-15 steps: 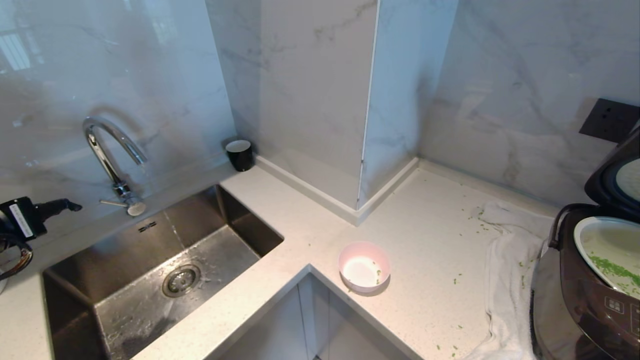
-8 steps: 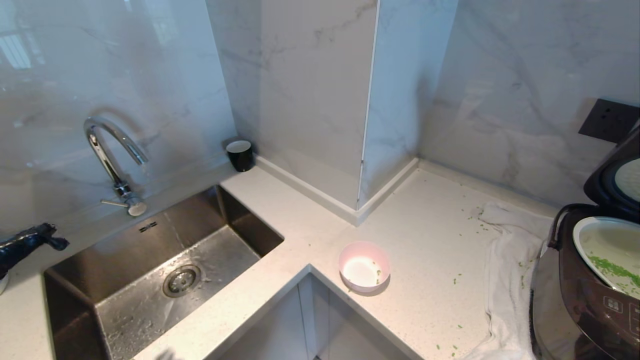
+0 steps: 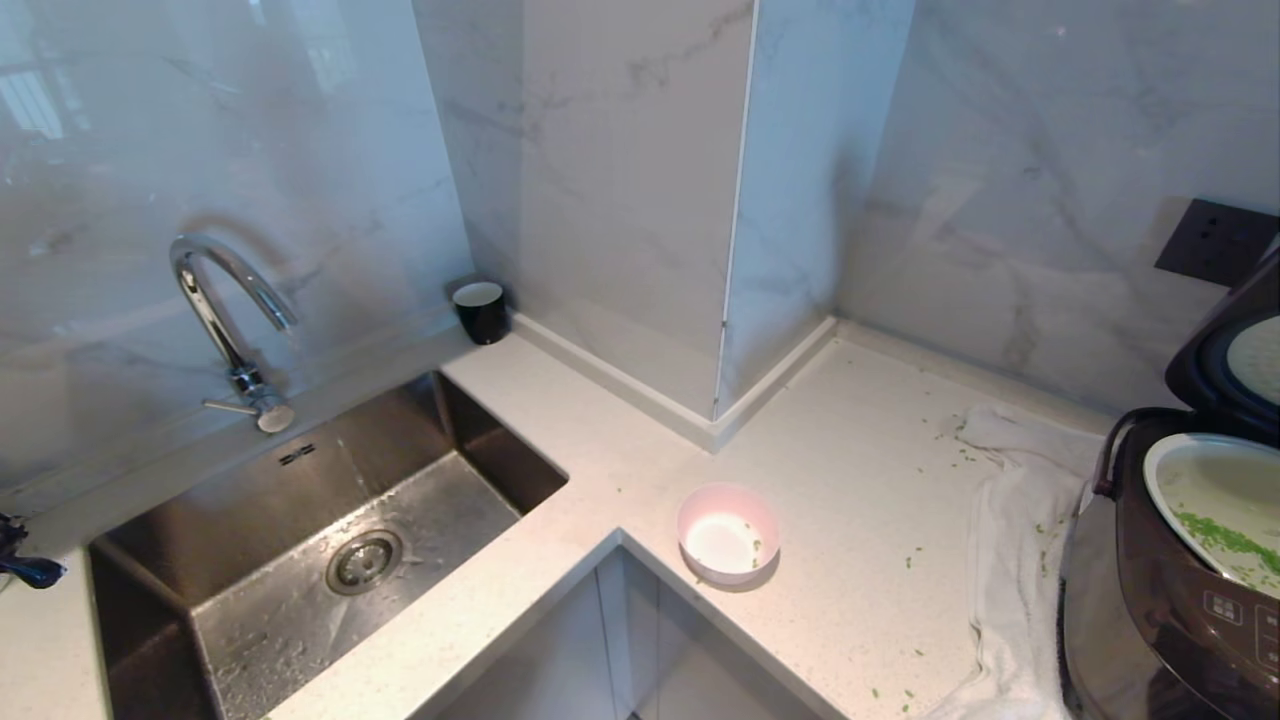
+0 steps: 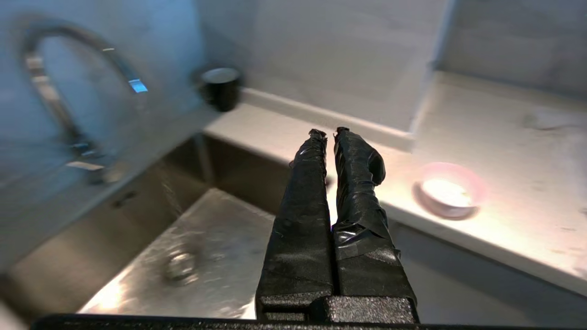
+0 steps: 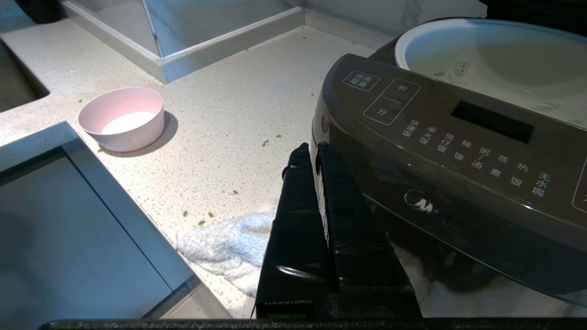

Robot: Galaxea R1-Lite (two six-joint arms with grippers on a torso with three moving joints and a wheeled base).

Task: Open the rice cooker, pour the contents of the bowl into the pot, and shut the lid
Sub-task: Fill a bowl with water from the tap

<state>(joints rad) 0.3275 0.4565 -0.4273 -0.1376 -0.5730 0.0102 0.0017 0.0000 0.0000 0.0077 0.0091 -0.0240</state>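
The left gripper, its two long fingers wrapped in crinkled black tape, is clenched on nothing beyond the left end of the brushed steel sink. The right gripper, taped in the same glossy black, is likewise pressed closed and empty, just beside the rounded front corner of the rice cooker and over a rumpled white terry towel. The small round bowl, matte pink outside and white inside, sits at the inner corner of the speckled white stone counter, with only a few green flecks left in it. The dark brown cooker stands at the counter's right end, its lid raised; the pale, thin-rimmed pot holds a strip of chopped green bits. A curved chrome faucet and a black cup stand by the marble wall.
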